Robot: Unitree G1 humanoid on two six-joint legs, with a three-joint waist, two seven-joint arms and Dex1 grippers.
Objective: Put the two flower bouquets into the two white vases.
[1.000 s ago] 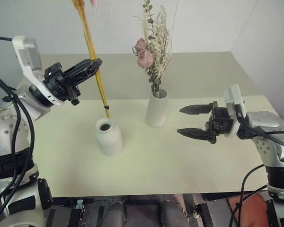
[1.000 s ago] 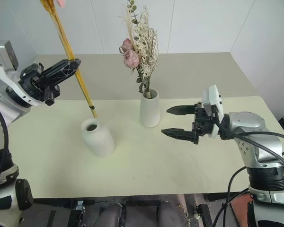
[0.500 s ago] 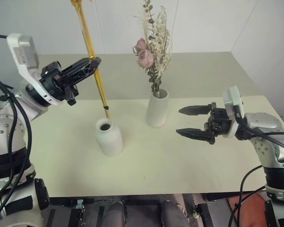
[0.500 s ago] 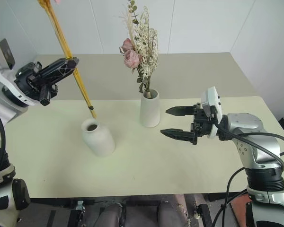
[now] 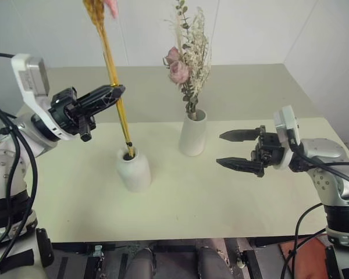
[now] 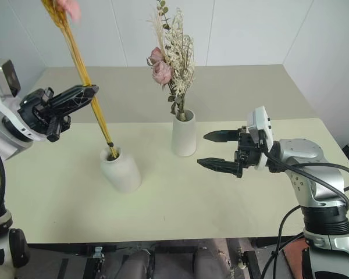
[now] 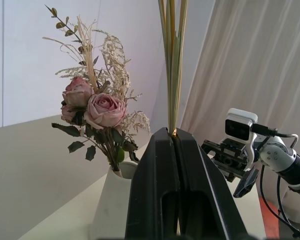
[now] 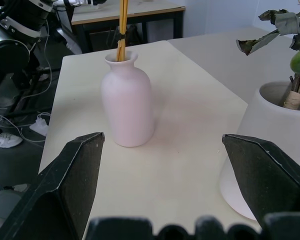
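My left gripper [image 5: 114,91] is shut on the stems of the golden-yellow wheat bunch [image 5: 109,55], which stands tilted. The stem ends rest in the narrow mouth of the shorter white vase [image 5: 134,172]. Pink blooms show at the bunch's top [image 6: 68,8]. To its right, the taller white vase [image 5: 193,135] holds the bouquet of pink roses [image 5: 185,61]. My right gripper [image 5: 232,150] hovers open and level to the right of the tall vase, pointing at it. In the left wrist view the gripper [image 7: 174,134] clamps the wheat stems [image 7: 173,75]. The right wrist view shows the stems [image 8: 122,30] in the short vase [image 8: 128,107].
Both vases stand mid-table on the pale tabletop [image 5: 180,203], with its front edge near me. A second pale surface [image 5: 250,87] lies behind it, and white walls close the back and right. A black-legged desk with cables [image 8: 115,25] stands beyond the table's left end.
The left gripper has brought the wheat bunch down and toward me. Its stem ends went from hovering behind the short vase into the vase's mouth. The right arm kept still.
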